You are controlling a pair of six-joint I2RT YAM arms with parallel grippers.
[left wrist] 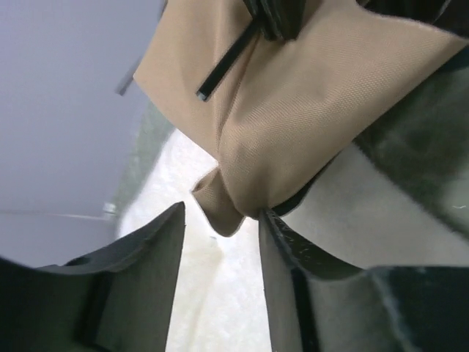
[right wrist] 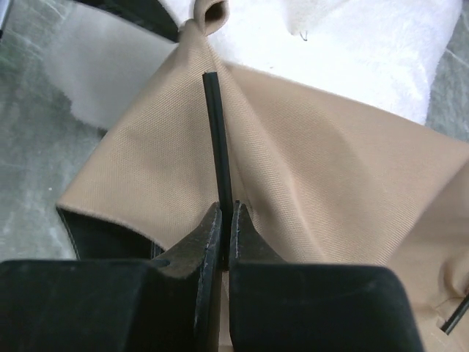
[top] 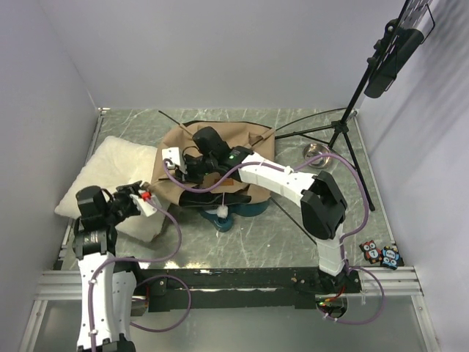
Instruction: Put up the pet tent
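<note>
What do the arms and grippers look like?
The left arm and right arm have white shells, black joints, purple cables. The left gripper and right gripper have flat, tapered black fingers. A green light shows near the right wrist; a red mark by the left gripper.

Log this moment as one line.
left gripper: open at tent corner | right gripper: shut on pole | pet tent: not yet standing

White arms (top: 275, 176) with black joints (top: 322, 205) and purple cables (top: 179, 233).
</note>
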